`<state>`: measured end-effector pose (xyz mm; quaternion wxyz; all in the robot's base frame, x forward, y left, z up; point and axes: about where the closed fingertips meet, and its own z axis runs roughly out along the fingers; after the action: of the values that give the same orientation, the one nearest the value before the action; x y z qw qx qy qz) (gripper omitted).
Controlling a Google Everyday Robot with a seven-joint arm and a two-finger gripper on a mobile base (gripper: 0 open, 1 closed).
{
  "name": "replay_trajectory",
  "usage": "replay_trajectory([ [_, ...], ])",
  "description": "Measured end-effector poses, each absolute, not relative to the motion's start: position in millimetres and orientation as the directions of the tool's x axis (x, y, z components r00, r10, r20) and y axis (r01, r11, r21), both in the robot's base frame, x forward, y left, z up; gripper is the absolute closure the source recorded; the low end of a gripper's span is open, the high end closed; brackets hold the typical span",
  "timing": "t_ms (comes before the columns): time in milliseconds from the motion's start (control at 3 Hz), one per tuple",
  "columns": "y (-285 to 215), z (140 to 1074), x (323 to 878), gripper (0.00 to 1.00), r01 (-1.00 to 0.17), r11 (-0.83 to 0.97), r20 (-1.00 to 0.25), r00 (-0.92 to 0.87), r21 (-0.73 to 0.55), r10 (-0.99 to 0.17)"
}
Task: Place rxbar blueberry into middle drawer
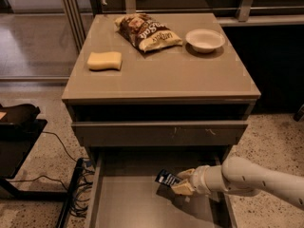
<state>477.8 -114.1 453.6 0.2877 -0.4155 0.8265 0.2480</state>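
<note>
The rxbar blueberry [166, 178] is a small dark navy wrapper with white print. My gripper [181, 183] is shut on its right end and holds it a little above the floor of the open middle drawer [128, 208], near the drawer's middle back. The white arm [256, 179] reaches in from the lower right. The drawer is pulled out below a closed drawer front with small white scratches [159, 133].
On the cabinet top [161, 75] lie a yellow sponge [104, 61], a brown-and-yellow chip bag [146, 31] and a white bowl [205, 40]. A black stand [19, 127] and cables [71, 184] are on the floor at left.
</note>
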Motion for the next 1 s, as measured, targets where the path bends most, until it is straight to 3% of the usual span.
replay_trajectory([
  [1000,-98.5,388.9,462.0,1.0,-0.845,0.497,-0.566,-0.512,0.197,-0.646],
])
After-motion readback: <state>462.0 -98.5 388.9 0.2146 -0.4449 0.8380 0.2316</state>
